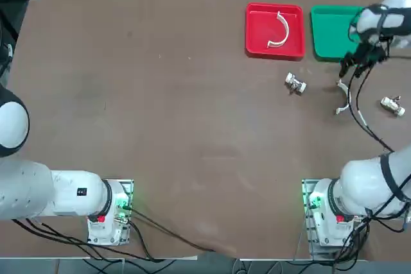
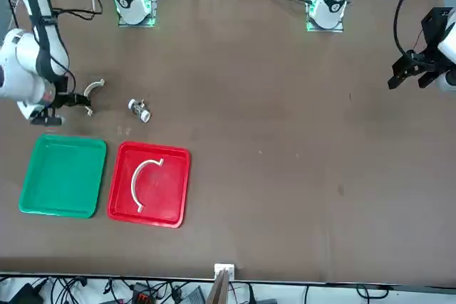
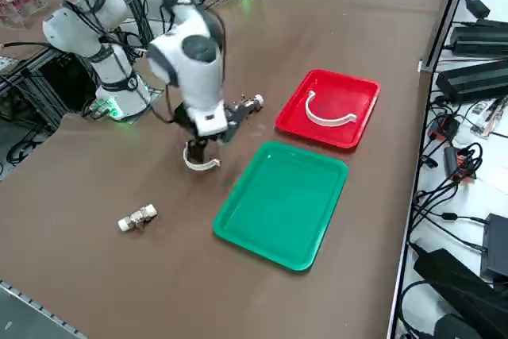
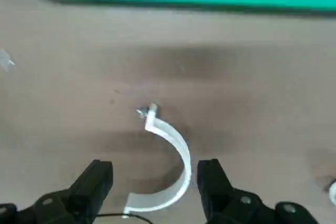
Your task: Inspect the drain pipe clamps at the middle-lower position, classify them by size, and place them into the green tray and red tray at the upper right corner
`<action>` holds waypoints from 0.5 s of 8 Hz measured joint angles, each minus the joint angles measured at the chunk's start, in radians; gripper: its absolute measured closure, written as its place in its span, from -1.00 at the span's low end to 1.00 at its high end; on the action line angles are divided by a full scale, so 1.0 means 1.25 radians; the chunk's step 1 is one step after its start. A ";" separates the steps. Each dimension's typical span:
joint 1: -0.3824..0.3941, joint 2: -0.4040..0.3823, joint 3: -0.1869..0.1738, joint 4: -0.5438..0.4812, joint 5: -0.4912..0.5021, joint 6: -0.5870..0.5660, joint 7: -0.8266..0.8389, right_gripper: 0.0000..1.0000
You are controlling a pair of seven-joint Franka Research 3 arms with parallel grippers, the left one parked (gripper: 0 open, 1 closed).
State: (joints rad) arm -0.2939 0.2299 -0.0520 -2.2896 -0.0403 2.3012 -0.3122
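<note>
One clip in the red tray, one still on the desk

Top view: big clip [image 1: 280,30] lies in the red tray [image 1: 255,48]. Side view: green tray [image 3: 282,202] is empty, ready for the small one. Wrist view: gripper [image 4: 155,179] is open above the small clip [image 4: 167,167], so it can grab it.

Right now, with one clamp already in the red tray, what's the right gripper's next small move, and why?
Probably lower straight down and close. The right gripper is open above the smaller drain pipe clamp, which lies on the table between its fingers beside the green tray. The green tray is bare; the larger clamp sits in the red tray.
</note>
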 joint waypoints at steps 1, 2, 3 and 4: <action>-0.013 -0.001 0.000 -0.035 0.000 0.041 -0.019 -0.91; -0.022 0.000 0.001 -0.057 -0.001 0.063 -0.026 -0.78; -0.027 0.001 0.001 -0.066 -0.001 0.069 -0.035 -0.71; -0.029 0.004 0.001 -0.069 -0.006 0.070 -0.038 -0.53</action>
State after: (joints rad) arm -0.3300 0.2353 -0.0508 -2.3763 -0.0475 2.3887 -0.3595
